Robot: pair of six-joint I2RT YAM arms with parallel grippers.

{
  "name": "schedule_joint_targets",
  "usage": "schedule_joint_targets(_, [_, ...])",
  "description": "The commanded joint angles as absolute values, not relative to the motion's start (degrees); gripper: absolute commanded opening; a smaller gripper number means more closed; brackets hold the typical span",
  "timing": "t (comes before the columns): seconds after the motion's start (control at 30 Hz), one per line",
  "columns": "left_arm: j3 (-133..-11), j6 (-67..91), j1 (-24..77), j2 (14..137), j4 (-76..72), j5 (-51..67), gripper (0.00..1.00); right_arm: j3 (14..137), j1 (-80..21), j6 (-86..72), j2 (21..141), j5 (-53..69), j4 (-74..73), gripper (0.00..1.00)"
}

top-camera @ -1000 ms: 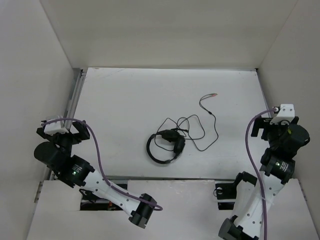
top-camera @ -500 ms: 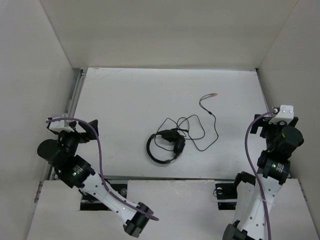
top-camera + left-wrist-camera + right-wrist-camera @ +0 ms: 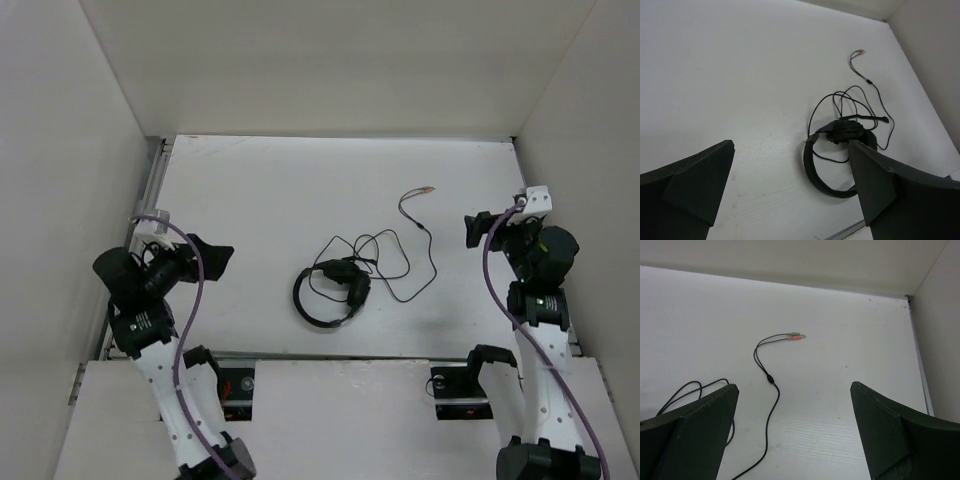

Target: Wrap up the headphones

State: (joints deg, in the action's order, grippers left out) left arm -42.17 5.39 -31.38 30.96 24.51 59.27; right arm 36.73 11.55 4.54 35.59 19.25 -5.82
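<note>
The black headphones [image 3: 329,294] lie flat near the table's front middle, with their headband [image 3: 813,169] toward the front and the earcups [image 3: 845,132] folded together. The thin black cable [image 3: 400,262] loops to the right and runs back to a split end with a reddish plug [image 3: 431,190], which also shows in the right wrist view [image 3: 795,338]. My left gripper [image 3: 213,260] is open and empty, left of the headphones and pointing at them [image 3: 791,145]. My right gripper [image 3: 478,229] is open and empty, right of the cable [image 3: 771,381], above bare table [image 3: 794,386].
White walls enclose the table on the left, back and right. A metal rail [image 3: 150,195] runs along the left edge. The table's front lip [image 3: 330,356] lies just below the headphones. Thick purple cables [image 3: 190,290] hang along both arms.
Both arms have swung in over the table. The left gripper moved right toward the headphones and the right gripper moved left toward the cable. The headphones and cable have not moved.
</note>
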Motion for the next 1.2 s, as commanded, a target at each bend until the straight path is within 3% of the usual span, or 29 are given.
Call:
schedule_joint_targets(0.0, [-42.8, -3.69, -20.92, 37.86, 29.54, 36.64, 1.0, 37.53, 11.12, 4.83, 38.22, 18.99, -1.32, 1.0])
schedule_joint_targets(0.1, [-42.37, -3.43, -6.6, 42.0, 26.47, 16.15, 0.96, 37.53, 10.77, 4.22, 40.16, 18.81, -0.44, 1.0])
schedule_joint_targets(0.17, [-42.28, -2.2, 0.63, 42.36, 24.27, 9.61, 0.97, 37.44, 10.59, 4.39, 40.95, 18.81, -0.35, 1.0])
schedule_joint_targets(0.3, [-45.96, -1.14, 3.55, 47.45, 26.01, 9.67, 0.98, 37.62, 10.24, 5.18, 42.27, 18.81, -1.31, 1.0])
schedule_joint_targets(0.77, [-45.35, 3.68, 29.12, 60.54, 32.78, 5.19, 0.96, 39.55, 11.2, 5.63, 48.08, 18.72, -3.16, 1.0])
schedule_joint_targets(1.17, [-43.68, 18.18, 33.79, 73.47, 27.43, 13.09, 0.93, 36.83, 17.71, 3.61, 45.88, 21.09, -0.79, 1.0])
